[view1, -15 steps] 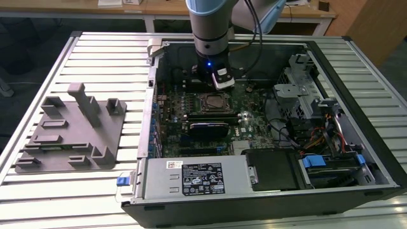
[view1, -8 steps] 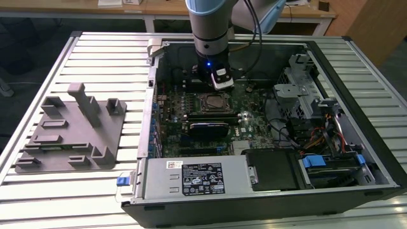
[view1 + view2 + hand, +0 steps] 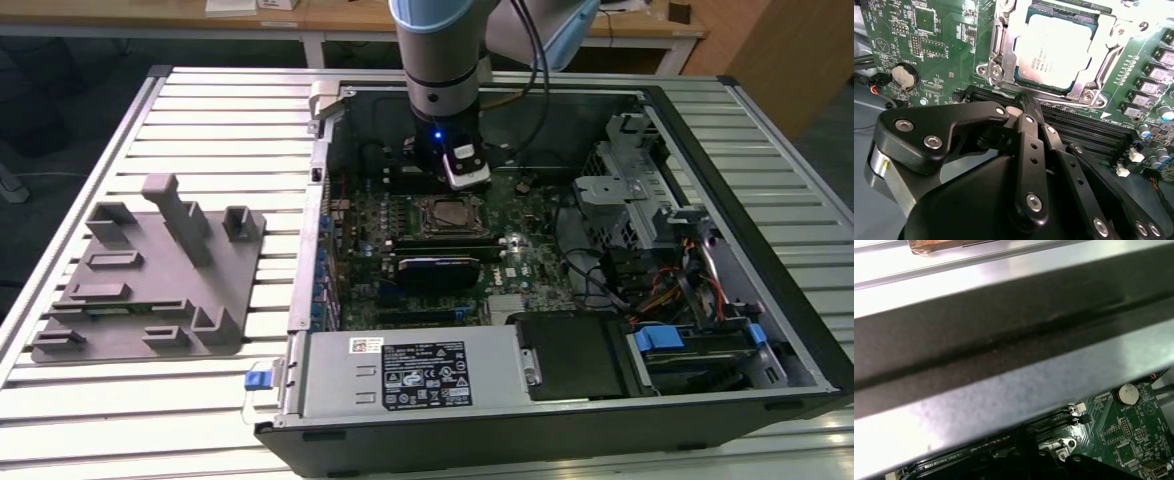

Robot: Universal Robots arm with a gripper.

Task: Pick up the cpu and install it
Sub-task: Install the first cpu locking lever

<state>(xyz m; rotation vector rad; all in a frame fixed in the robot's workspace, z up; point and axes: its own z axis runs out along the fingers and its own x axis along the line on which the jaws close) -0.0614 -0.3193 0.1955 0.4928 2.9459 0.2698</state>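
Note:
The cpu [image 3: 1056, 50], a silvery square chip with a pale rim, lies flat inside the metal-framed socket [image 3: 999, 65] on the green motherboard [image 3: 939, 45]. In the second wrist view my gripper [image 3: 1026, 106] hovers just short of the socket, over the black memory slots [image 3: 1094, 131]. Its black fingers [image 3: 1030, 150] meet at one tip, shut, and hold nothing. In the exterior view the arm reaches down into the open computer case [image 3: 801, 345], with the gripper [image 3: 457, 186] just behind the socket [image 3: 447, 213].
The case walls surround the board, with a power supply [image 3: 414, 375] at the front and a drive cage with cables [image 3: 647, 215] at the exterior view's right. A black block [image 3: 434, 268] sits in front of the socket. A grey fixture [image 3: 147, 275] stands on the slatted table [image 3: 80, 420].

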